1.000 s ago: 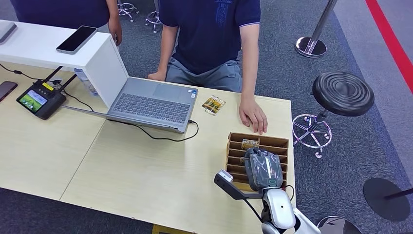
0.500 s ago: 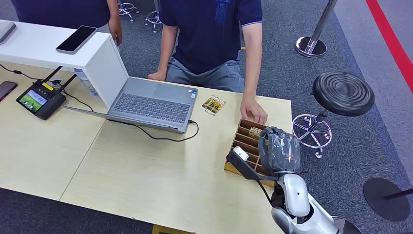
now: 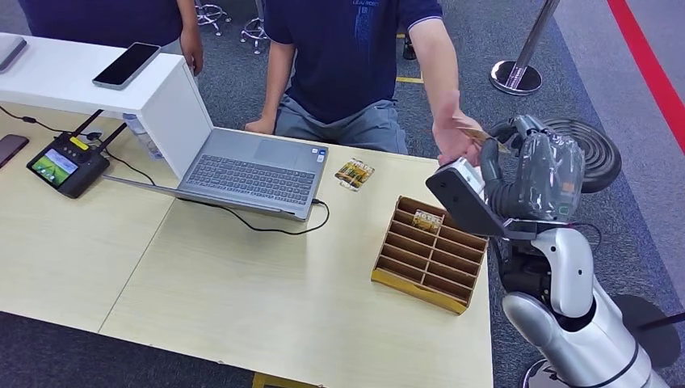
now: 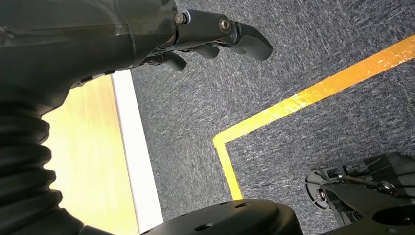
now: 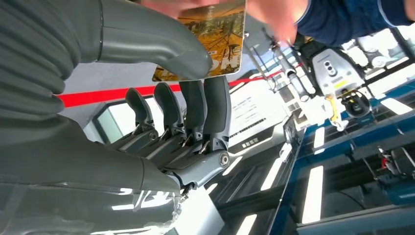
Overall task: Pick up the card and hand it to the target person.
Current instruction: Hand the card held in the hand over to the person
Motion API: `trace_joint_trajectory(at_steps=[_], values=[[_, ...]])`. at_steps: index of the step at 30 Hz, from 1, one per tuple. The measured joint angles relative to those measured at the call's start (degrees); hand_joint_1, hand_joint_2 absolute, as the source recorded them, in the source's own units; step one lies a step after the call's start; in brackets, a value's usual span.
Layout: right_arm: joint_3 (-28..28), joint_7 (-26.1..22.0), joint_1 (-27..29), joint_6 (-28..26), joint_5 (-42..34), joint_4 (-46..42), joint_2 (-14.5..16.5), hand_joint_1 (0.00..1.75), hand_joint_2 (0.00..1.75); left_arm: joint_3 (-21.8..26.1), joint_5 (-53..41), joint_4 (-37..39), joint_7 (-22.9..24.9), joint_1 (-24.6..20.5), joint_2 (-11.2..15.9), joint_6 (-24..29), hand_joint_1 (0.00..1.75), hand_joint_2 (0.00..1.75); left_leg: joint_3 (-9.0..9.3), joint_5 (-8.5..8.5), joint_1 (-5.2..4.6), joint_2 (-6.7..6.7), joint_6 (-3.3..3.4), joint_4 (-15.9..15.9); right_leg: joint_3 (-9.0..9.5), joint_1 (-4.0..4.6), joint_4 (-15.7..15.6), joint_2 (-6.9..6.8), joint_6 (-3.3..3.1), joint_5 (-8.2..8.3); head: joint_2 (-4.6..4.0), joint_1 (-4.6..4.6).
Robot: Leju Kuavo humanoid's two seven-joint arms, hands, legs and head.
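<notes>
Handover step: the right robot hand pinches the card beyond the bench's far right corner, at the person's hand; next, release once gripped.

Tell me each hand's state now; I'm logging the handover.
Left hand: fingers curled, holding nothing.
Right hand: pinching the card, person's hand at it.

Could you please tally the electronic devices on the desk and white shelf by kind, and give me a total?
Laptop: 1
Phones: 2, one on the white shelf and one at the desk's left edge
Controller with a screen: 1
Total: 4
</notes>
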Motion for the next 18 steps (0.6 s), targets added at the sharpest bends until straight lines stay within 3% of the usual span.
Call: trace_joint_trajectory(at_steps=[2,3,4,6,8,9,12,13,16,18], values=[[0.0,-0.2,-0.2,0.1,-0.9,-0.8,-0.1,0.68,1.75,0.0,0.0,0.0,-0.1,0.0,0.0,-0.5,0.00,1.75,0.00,0.00,0.00,0.00,0.00,0.0,0.00,0.00,0.0,0.00,0.00,0.00,0.00,0.00],[0.1,-0.4,-0.2,0.1,-1.2,-1.0,-0.1,0.79,1.75,0.0,0.1,0.0,-0.2,-0.1,0.0,-0.7,0.00,1.75,0.00,0.00,0.00,0.00,0.00,0.0,0.00,0.00,0.0,0.00,0.00,0.00,0.00,0.00],[0.1,-0.5,-0.2,0.1,-1.5,-1.1,-0.1,1.22,1.75,0.0,0.2,0.0,-0.3,-0.1,0.0,-1.0,0.00,1.75,0.00,0.00,0.00,0.00,0.00,0.0,0.00,0.00,0.0,0.00,0.00,0.00,0.00,0.00],[0.3,-0.9,-0.2,0.2,-2.1,-1.3,-0.1,1.75,1.75,0.0,0.2,0.0,-0.3,-0.1,0.0,-1.5,0.00,1.75,-0.01,0.00,0.00,0.00,0.00,0.0,0.00,0.00,0.0,-0.01,0.00,0.00,0.00,0.01],[0.5,-1.3,-0.1,0.2,-2.6,-1.2,-0.1,1.75,1.75,0.0,0.2,0.0,-0.3,-0.2,0.0,-1.8,0.00,1.75,-0.01,0.00,0.00,-0.01,0.00,0.0,0.00,0.00,0.0,-0.01,0.00,0.00,0.00,0.01],[0.6,-1.5,-0.1,0.1,-2.8,-1.2,-0.1,1.51,1.75,0.0,0.2,0.0,-0.2,-0.2,0.0,-1.8,0.00,1.75,-0.02,0.00,0.00,-0.01,0.00,0.0,0.00,0.00,0.0,-0.02,0.00,0.00,0.00,0.01],[1.1,-1.8,0.3,0.0,-3.2,-1.2,-0.1,0.21,1.75,0.0,0.1,0.0,0.3,-0.2,0.0,-1.8,0.00,0.44,-0.04,0.00,0.00,-0.03,0.00,0.0,-0.02,0.00,0.0,-0.04,0.00,0.00,0.00,0.00],[1.3,-1.8,0.4,-0.1,-3.2,-1.2,-0.1,0.00,1.31,0.0,0.1,0.0,0.5,-0.1,0.0,-1.9,0.00,0.00,-0.05,0.00,0.00,-0.03,0.00,0.0,-0.03,0.00,0.0,-0.04,0.00,-0.01,0.00,0.00],[1.8,-1.7,0.7,-0.5,-3.3,-1.2,-0.1,0.00,0.00,-0.2,0.1,0.0,1.2,0.2,0.0,-2.2,0.00,0.00,-0.06,-0.01,0.00,-0.02,0.00,0.0,-0.07,0.00,0.0,-0.02,-0.01,-0.02,0.00,0.01],[1.9,-1.3,1.3,-1.3,-3.5,-1.2,-0.1,0.00,0.00,-0.4,0.1,0.0,1.7,0.5,-0.1,-2.4,0.00,0.00,-0.06,-0.01,0.00,-0.02,0.00,0.0,-0.09,0.00,0.0,-0.03,-0.01,-0.02,0.00,0.01]])
